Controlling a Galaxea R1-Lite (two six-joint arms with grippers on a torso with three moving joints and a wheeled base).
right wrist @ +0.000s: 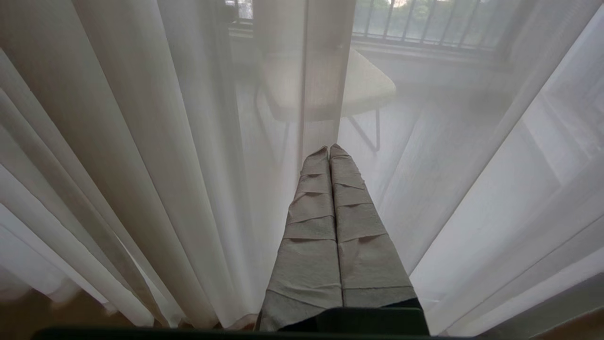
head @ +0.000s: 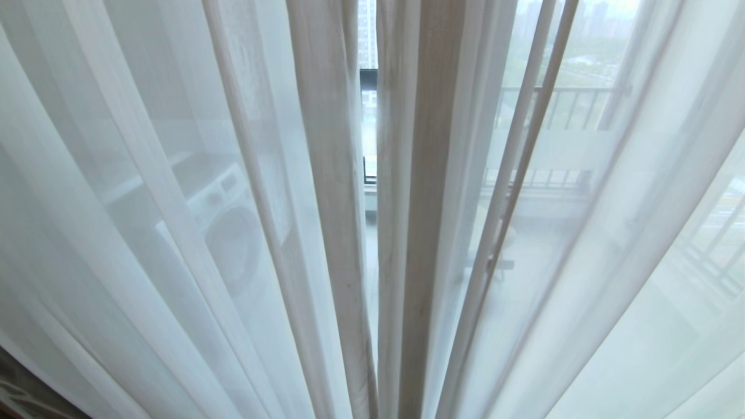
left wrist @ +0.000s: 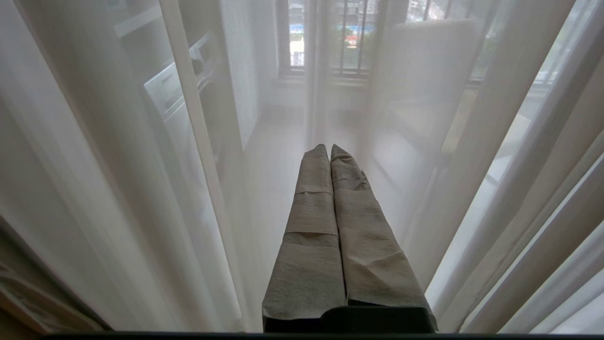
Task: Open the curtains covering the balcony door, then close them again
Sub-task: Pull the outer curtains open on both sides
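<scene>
Both tape-wrapped pincers, left (left wrist: 329, 147) and right (right wrist: 329, 148), are resting pressed shut (holding nothing) before the sheer white floor-length curtains (head: 174, 233), so parting them at the narrow centre gap is seemingly awaiting a pincer opening.

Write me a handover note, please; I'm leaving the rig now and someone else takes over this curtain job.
Left gripper: shut, holding nothing, pointing at the sheer curtains.
Right gripper: shut, holding nothing, also facing the sheer fabric.
Neither arm shows in the head view.
Curtains: the two sheer panels hang drawn across the view, with only a narrow gap between them near the middle. Through the fabric a washing machine, a railing and a chair show faintly.
Done or left: whether this is before the opening or after the closing cannot be told; check before going on.
</scene>
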